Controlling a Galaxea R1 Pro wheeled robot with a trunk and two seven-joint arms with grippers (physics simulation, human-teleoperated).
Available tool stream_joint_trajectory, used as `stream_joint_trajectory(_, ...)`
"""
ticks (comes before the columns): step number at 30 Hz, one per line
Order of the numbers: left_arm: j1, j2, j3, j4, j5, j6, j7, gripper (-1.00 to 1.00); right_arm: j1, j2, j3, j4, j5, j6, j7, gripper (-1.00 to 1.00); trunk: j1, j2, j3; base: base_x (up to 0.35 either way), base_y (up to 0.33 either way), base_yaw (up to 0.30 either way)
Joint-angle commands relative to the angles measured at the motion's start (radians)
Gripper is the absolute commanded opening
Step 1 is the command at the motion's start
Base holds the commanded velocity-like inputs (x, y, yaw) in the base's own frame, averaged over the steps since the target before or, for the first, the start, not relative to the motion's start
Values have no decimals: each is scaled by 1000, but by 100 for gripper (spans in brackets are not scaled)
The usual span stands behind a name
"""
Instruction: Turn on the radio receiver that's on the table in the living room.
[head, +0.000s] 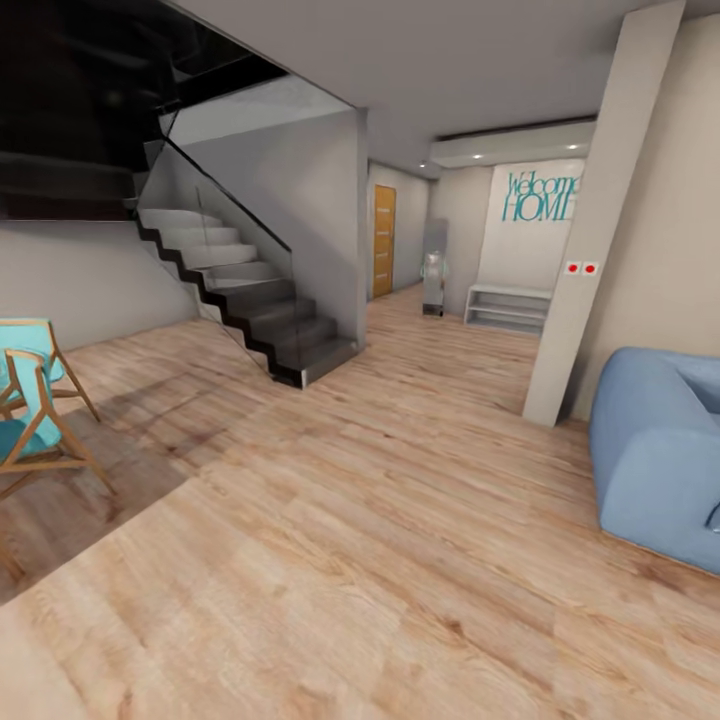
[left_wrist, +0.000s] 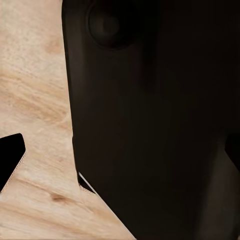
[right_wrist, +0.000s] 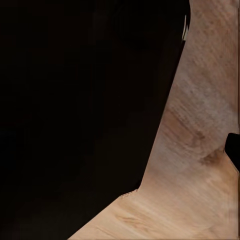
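The head view shows a wood floor (head: 380, 520), a staircase (head: 250, 290) ahead, a blue sofa (head: 655, 450) at the right and a teal chair (head: 30, 410) at the left. No radio is seen here. Both wrist views show a dark body over the floor; I cannot tell the state of either gripper.

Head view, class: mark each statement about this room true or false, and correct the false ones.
1. A staircase rises toward the left of the picture. True.
2. The sofa at the right edge is red. False: it is blue.
3. Wooden chairs with teal seats stand at the left edge. True.
4. The floor is covered in grey carpet. False: it is light wood planks.
5. The wall lettering reads "Welcome HOME". True.
6. The door down the hallway is white. False: it is orange-brown wood.
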Motion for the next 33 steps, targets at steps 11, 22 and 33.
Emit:
stream_joint_trajectory(11,0,-1,-1,0,0,0,0,100,0,0,0,-1,8,0,0,100,0,0,0,325,0,-12)
stream_joint_trajectory(22,0,-1,0,0,0,0,0,100,0,1,0,-1,12,0,3,100,0,0,4,325,0,-203)
stream_joint_trajectory(33,0,-1,0,0,0,0,0,100,0,2,0,-1,10,0,3,100,0,0,10,325,0,-236)
